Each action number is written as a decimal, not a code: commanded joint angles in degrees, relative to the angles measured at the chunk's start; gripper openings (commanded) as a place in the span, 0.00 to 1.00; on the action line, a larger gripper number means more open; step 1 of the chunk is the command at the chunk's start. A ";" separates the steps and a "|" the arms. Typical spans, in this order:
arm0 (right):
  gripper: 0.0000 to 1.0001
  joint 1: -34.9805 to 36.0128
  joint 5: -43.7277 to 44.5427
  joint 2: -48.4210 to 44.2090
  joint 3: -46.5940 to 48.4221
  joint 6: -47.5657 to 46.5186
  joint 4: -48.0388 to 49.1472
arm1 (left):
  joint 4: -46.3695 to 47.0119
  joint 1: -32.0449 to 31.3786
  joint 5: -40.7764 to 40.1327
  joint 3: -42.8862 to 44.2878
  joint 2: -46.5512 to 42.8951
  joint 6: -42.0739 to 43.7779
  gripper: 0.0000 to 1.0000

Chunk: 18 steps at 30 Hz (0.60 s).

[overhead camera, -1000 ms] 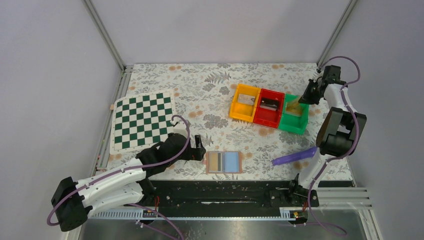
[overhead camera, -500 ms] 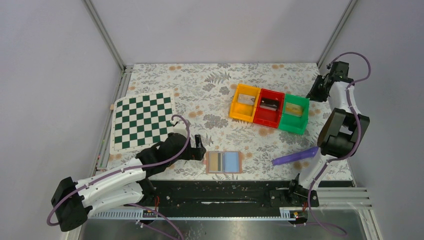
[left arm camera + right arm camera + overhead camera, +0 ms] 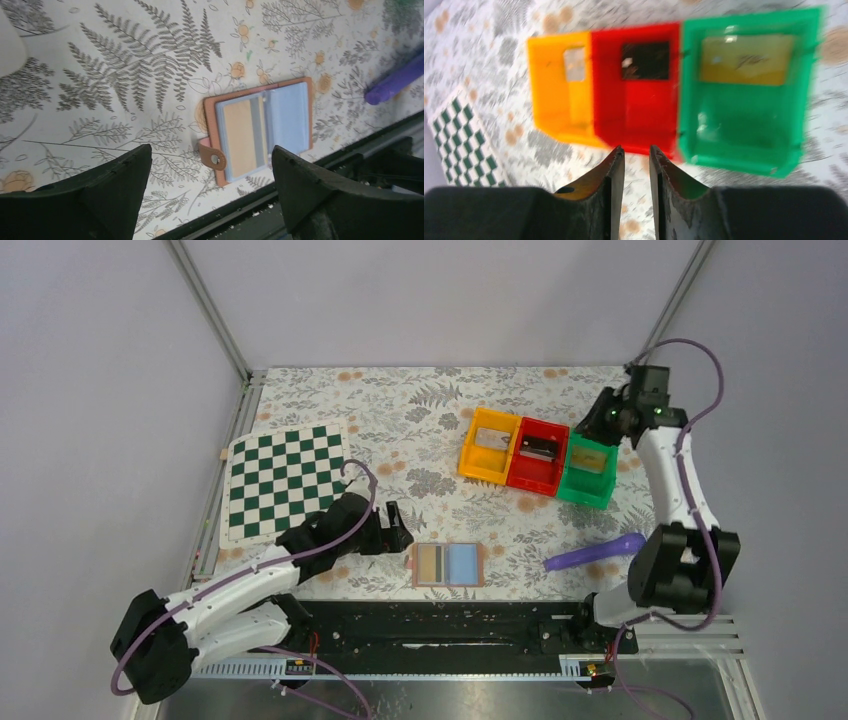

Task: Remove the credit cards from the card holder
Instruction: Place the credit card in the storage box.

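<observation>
The card holder (image 3: 448, 564) lies open at the middle of the near edge, credit cards (image 3: 240, 132) inside. The left gripper (image 3: 400, 528) sits beside it, fingers spread. The right gripper (image 3: 636, 150), nearly pinched together and empty, hovers over the bins (image 3: 588, 472) near the far-right corner. Next, I'd say, comes pinching a card's edge.

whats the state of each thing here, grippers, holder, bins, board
card holder, open flat on the table
credit cards, in the holder's pockets
left gripper, open, empty, beside the holder
right gripper, slightly open, empty, above the bins
orange bin, holds a pale card
red bin, holds a dark card
green bin, holds a yellowish card
chessboard, lying flat
</observation>
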 commanded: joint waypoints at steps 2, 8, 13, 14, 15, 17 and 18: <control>0.31 13.16 2.71 -13.44 -10.99 5.96 0.20 | 7.83 5.52 18.54 -1.08 3.47 -3.17 0.84; 0.32 32.58 5.72 -23.52 -25.64 14.21 9.03 | 10.69 6.85 24.07 -1.28 8.24 -2.48 0.75; 0.30 42.36 4.99 -26.76 -38.82 22.86 20.64 | 14.24 6.78 29.46 -1.88 9.27 -3.76 0.61; 0.30 43.91 5.12 -26.44 -40.36 23.83 22.21 | 15.93 6.67 30.81 -2.39 8.60 -4.86 0.58; 0.30 45.50 5.67 -25.92 -41.46 24.54 23.57 | 17.62 6.46 31.62 -3.16 7.80 -5.87 0.57; 0.29 47.97 6.51 -25.12 -43.47 25.81 25.88 | 20.80 5.79 32.01 -3.83 6.61 -7.63 0.55; 0.29 48.85 6.57 -24.87 -44.25 26.27 26.93 | 21.52 5.32 31.90 -3.99 6.43 -8.08 0.53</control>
